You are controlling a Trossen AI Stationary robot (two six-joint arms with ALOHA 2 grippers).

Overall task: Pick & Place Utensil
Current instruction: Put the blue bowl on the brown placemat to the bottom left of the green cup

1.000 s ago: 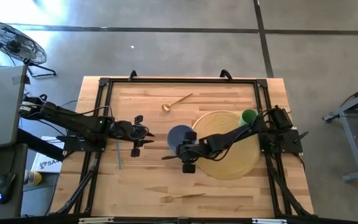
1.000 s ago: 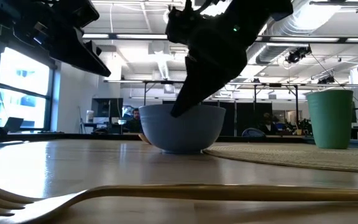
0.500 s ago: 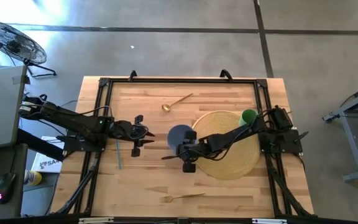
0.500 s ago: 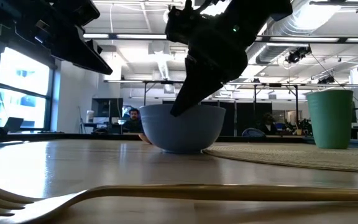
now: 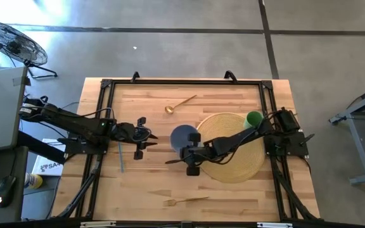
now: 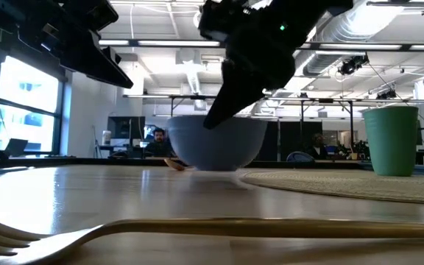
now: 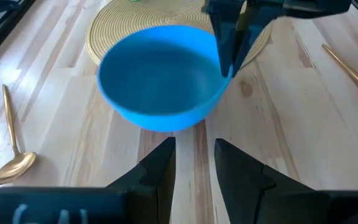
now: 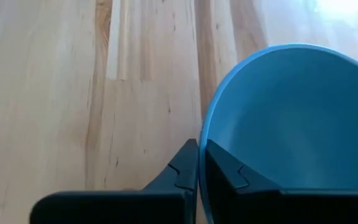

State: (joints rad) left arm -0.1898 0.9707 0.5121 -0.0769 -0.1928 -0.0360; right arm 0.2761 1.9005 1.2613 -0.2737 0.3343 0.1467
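A blue bowl (image 5: 183, 135) hangs just above the table, beside the round woven placemat (image 5: 233, 147). My right gripper (image 5: 191, 152) is shut on the bowl's rim; the bowl (image 8: 284, 118) fills most of the right half of its wrist view. My left gripper (image 7: 194, 162) hovers open, left of the bowl (image 7: 160, 78), touching nothing. A gold spoon (image 5: 179, 103) lies toward the far edge. A gold fork (image 5: 185, 201) lies flat near the near edge. My right gripper pinches the bowl's rim (image 8: 202, 134) on its near side, one finger inside the bowl and one outside. The fingers slant down from above. In the low view the bowl (image 6: 216, 142) hangs slightly clear of the table, roughly level.
A green cup (image 5: 253, 118) stands at the far right of the placemat. A thin blue strip (image 5: 120, 155) lies by the left frame rail. Bare wood spreads between the bowl and the fork (image 6: 197, 228).
My right gripper has risen a little, now shut on the rim. The bowl, which stood on the table a second ago, now hangs just clear of it.
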